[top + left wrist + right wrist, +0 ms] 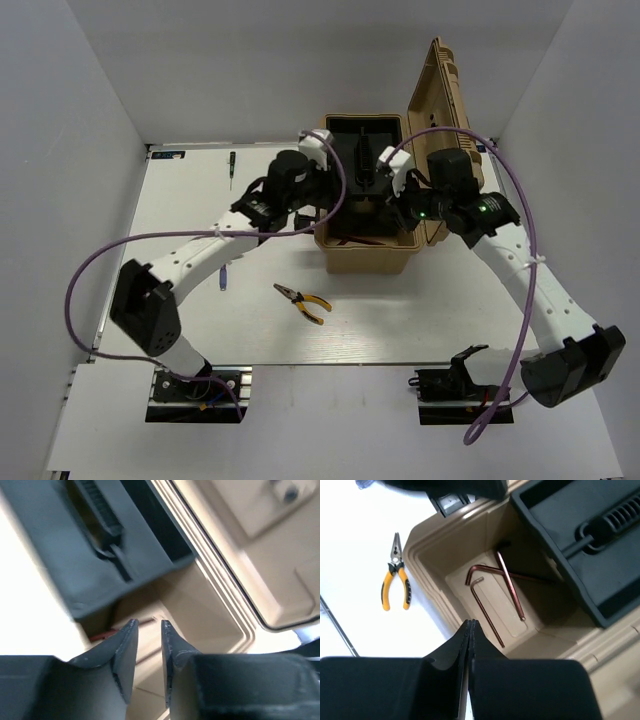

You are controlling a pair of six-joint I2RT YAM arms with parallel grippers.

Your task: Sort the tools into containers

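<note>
Lying farthest left on the white counter (180, 330) is a slim dark tool (229, 168) near the back edge, too small to identify. Nearer the front is a small blue-handled screwdriver (225, 279), just beside the left arm's forearm. Both look light and stiff. They lie so flat that I judge a straight-down pinch across the handle the safest hold.

The left jaws sit at the left wall of the tan ribbed plastic toolbox (365, 260). They stand a little apart with nothing between them, pointing into the box beneath its black inner tray (570, 540).

In front of the box, on open counter, lie the yellow-handled needle-nose pliers (302, 303), with the nose pointing back-left and the handles slightly splayed. They are well apart from both sets of jaws. The pliers should be rigid and heavier than the screwdriver. The coated handles ought to grip well, while the bare steel nose would likely slip. A hold across both handles just behind the pivot seems best, since it would also keep them from swinging open.

Inside the box's bottom compartment rest three dark L-shaped hex keys (510, 587), crossed over one another, below and just ahead of the right jaws. Those jaws are pressed together and empty, hovering over the box's right side beside the raised lid (440, 100).
</note>
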